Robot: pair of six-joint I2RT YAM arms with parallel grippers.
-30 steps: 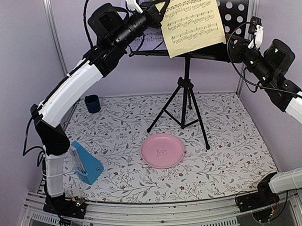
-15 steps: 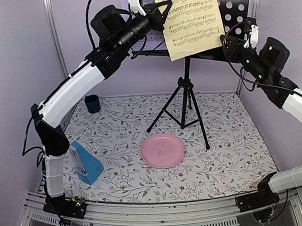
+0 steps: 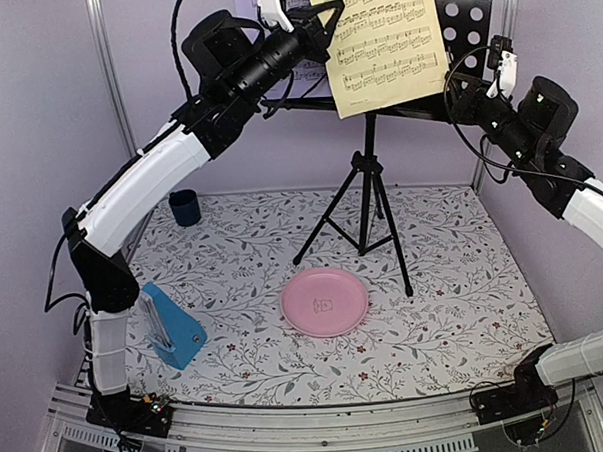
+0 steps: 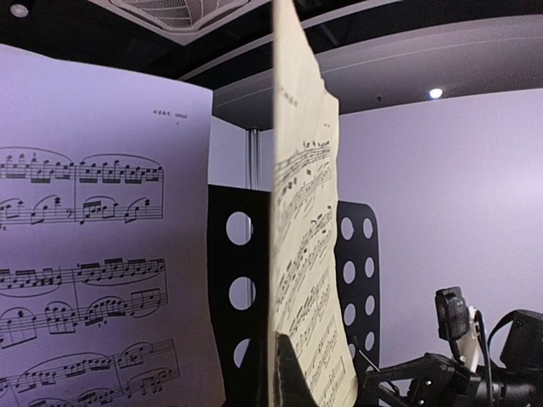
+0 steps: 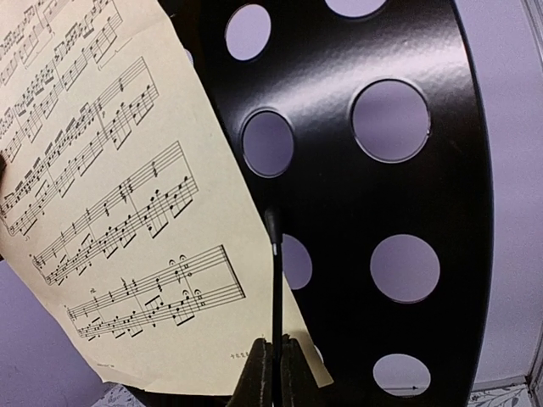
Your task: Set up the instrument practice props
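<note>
The black music stand (image 3: 465, 17) rises at the back on its tripod (image 3: 366, 198). A lilac sheet (image 3: 305, 78) leans on its left half, large in the left wrist view (image 4: 93, 254). My left gripper (image 3: 323, 18) is shut on the left edge of the yellow sheet (image 3: 386, 42), held up in front of the desk and seen edge-on (image 4: 305, 246) between my fingers (image 4: 293, 377). My right gripper (image 3: 456, 99) is shut on the stand's thin black page-holder rod (image 5: 275, 271), just over the yellow sheet's lower corner (image 5: 127, 220). The blue metronome (image 3: 172, 328) stands near left.
A pink plate (image 3: 325, 301) lies mid-table, in front of the tripod legs. A small dark blue cup (image 3: 185, 207) stands at the back left. Lilac walls close in on both sides. The right arm's wrist shows low in the left wrist view (image 4: 458, 373).
My right gripper stayed at the stand's lower edge and closed on the thin rod. The stand shifted slightly left. The left gripper stays shut on the yellow sheet.
</note>
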